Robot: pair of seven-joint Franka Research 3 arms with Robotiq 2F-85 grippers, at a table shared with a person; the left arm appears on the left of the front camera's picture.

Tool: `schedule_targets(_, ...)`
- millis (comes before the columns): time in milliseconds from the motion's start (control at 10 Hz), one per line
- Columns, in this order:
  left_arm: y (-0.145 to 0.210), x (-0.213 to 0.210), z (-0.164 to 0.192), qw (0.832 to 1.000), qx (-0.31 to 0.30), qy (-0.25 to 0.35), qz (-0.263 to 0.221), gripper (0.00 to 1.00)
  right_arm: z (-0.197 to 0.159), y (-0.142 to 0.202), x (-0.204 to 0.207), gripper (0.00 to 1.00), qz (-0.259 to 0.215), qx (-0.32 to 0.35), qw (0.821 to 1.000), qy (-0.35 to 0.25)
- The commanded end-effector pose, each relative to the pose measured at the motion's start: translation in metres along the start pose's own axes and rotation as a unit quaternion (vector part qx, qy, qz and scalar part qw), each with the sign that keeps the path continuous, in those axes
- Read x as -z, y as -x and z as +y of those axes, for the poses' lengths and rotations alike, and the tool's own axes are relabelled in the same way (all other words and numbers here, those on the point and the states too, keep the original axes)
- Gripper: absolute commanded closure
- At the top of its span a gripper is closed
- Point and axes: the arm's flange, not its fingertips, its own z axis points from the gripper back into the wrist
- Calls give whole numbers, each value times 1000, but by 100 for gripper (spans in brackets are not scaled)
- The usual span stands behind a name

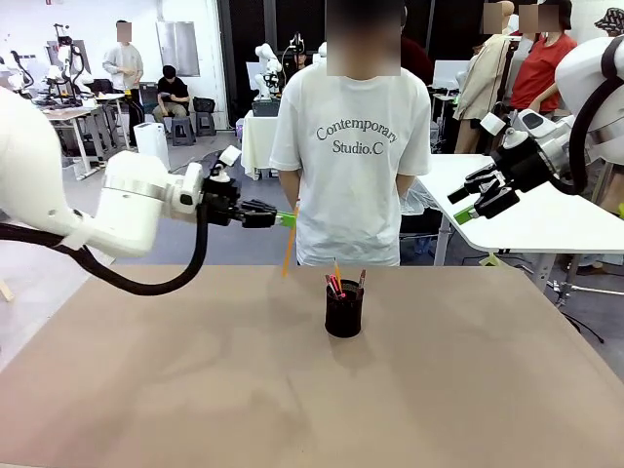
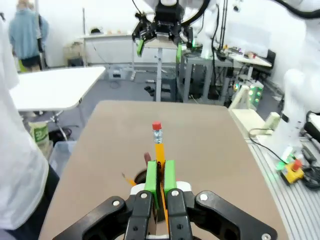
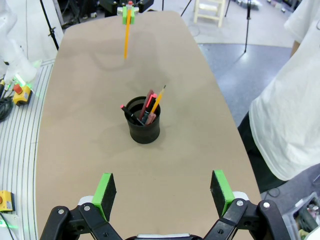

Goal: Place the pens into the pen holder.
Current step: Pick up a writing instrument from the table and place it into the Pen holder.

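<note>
The black mesh pen holder (image 1: 343,312) stands near the table's middle with several pens (image 1: 336,283) upright in it. My left gripper (image 1: 289,218) hovers up and to the left of it, shut on a yellow-orange pen (image 1: 286,255) that hangs point down above the table. In the left wrist view the green pads (image 2: 152,182) clamp this pen (image 2: 159,149), its red eraser end up. My right gripper (image 1: 468,203) is raised at the right, open and holding nothing. From its wrist view the gripper (image 3: 162,192) looks down on the holder (image 3: 144,129), with the held pen (image 3: 127,35) beyond.
A person in a white T-shirt (image 1: 349,146) stands at the far edge, right behind the holder, hands behind the back. The brown tabletop (image 1: 195,390) is bare around the holder. A white table (image 1: 546,214) stands to the back right.
</note>
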Motion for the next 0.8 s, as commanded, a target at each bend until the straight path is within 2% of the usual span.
schedule_targets(0,-7,19,9,999,16,7,-43,100,0,-2,-1,0,0,-2,1000,1)
schedule_targets(400,-17,56,9,993,62,39,-89,100,0,-2,-1,0,0,-2,1000,1)
schedule_targets(600,-17,55,13,993,36,69,-87,100,0,-2,-1,0,0,-2,1000,1)
schedule_targets(700,-20,60,5,996,45,41,-71,100,0,-2,-1,0,0,-2,1000,1)
